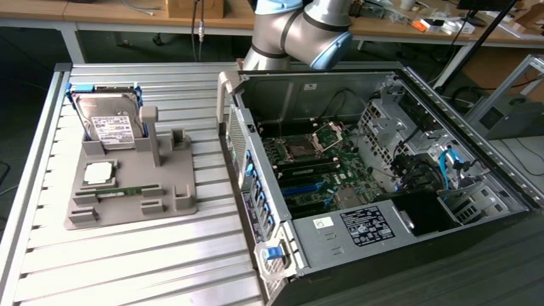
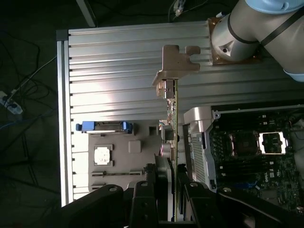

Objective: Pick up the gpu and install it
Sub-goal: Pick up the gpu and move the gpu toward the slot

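Between parts holder [image 2: 124, 164] with hard drive [image 2: 102, 126] and open case [image 2: 199, 121]; fingers [image 2: 163, 185] clamping gpu [image 2: 172, 109].

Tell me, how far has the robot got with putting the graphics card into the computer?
Picking up looks done: the fingers grip the graphics card edge-on, its metal bracket at the far end, over the slatted table beside the open computer case. Not done: fitting it. No card stands on the green board inside the case yet.
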`<state>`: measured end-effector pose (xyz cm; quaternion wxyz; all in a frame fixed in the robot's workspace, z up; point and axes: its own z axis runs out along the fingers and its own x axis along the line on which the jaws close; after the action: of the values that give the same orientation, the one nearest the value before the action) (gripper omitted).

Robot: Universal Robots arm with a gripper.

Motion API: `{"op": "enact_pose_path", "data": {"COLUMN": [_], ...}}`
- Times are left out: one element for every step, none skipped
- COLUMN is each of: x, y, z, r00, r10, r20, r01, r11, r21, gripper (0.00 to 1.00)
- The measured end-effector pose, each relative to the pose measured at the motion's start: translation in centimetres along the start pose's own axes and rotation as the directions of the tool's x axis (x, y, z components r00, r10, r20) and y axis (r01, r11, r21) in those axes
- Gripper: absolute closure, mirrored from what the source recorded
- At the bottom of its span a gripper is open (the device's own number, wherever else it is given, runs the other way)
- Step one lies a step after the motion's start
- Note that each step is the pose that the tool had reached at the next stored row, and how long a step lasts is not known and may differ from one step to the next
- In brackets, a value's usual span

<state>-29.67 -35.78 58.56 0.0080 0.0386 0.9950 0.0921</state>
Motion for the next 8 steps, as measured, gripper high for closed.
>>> {"op": "enact_pose_path", "data": {"x": [0.0, 0.0, 0.0, 0.0, 0.0, 0.0, 0.0, -0.01], "y": [0.01, 0.02, 0.03, 0.04, 0.05, 0.06, 0.07, 0.09], "z": [-0.06, -0.12, -0.17, -0.23, -0.29, -0.34, -0.39, -0.46], "r00": [1.0, 1.0, 1.0, 1.0, 1.0, 1.0, 1.0, 1.0], "r10": [0.0, 0.0, 0.0, 0.0, 0.0, 0.0, 0.0, 0.0], "r20": [0.0, 0.0, -0.0001, -0.0002, -0.0002, -0.0002, -0.0002, -0.0003], "r01": [0.0, 0.0, 0.0, 0.0, 0.0, 0.0, 0.0, 0.0], "r11": [1.0, 1.0, 1.0, 1.0, 1.0, 1.0, 1.0, 1.0], "r21": [-0.0005, -0.0009, -0.0013, -0.0017, -0.002, -0.0026, -0.0029, -0.0035], "gripper": [0.72, 0.72, 0.72, 0.72, 0.72, 0.72, 0.72, 0.72]}}
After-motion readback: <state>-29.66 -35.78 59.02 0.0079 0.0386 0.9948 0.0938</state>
